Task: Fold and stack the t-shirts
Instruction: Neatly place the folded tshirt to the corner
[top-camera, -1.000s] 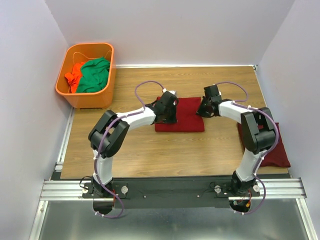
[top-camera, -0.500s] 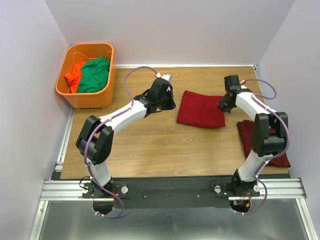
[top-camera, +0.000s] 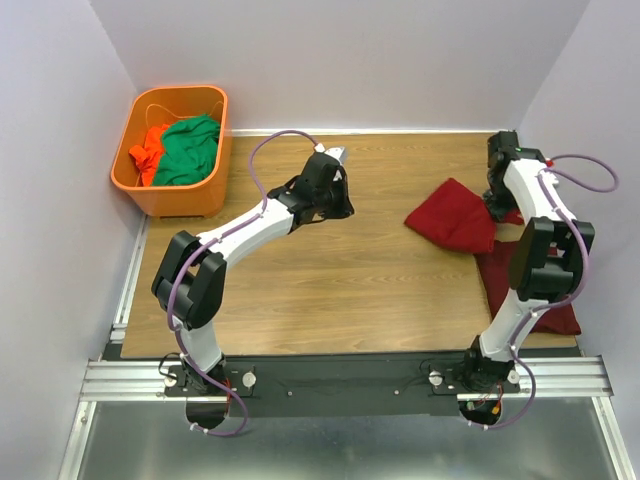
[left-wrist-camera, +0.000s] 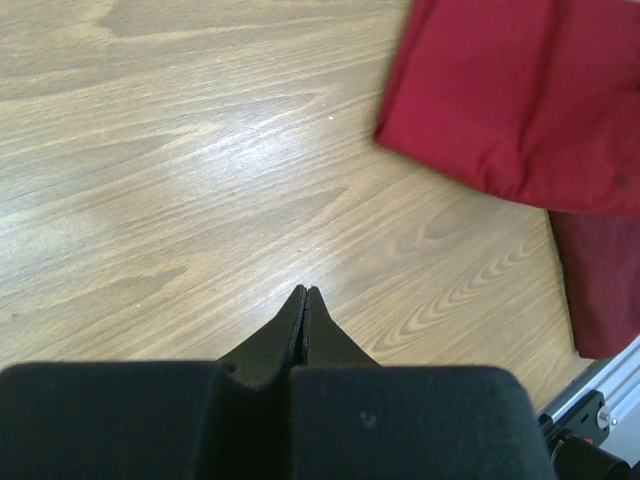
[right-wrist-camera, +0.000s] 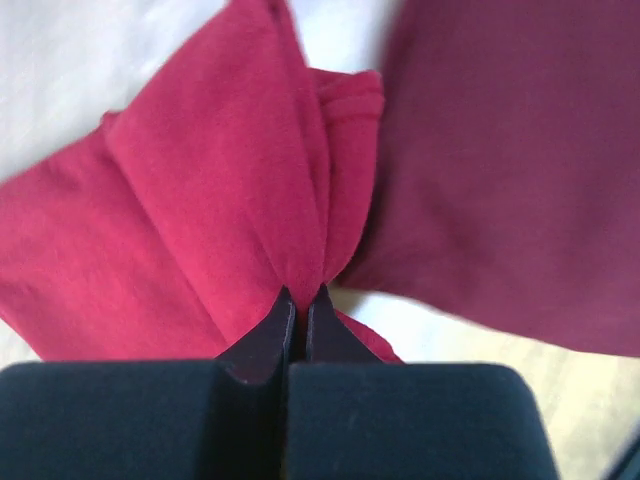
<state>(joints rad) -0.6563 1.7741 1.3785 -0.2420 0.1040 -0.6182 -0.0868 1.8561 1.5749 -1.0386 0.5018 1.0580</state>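
My left gripper (left-wrist-camera: 304, 293) has its fingertips pressed together, holding nothing, over bare table (left-wrist-camera: 180, 180). In the top view that arm reaches diagonally toward the frame's centre. My right gripper (right-wrist-camera: 300, 293) pinches a gathered edge of the folded t-shirt (right-wrist-camera: 200, 200), which lies right of centre. The right arm stretches up the right edge, above a second t-shirt (top-camera: 495, 272). At upper left sits the orange basket (top-camera: 140, 185), holding a green garment (top-camera: 188, 150) and an orange garment (top-camera: 150, 148).
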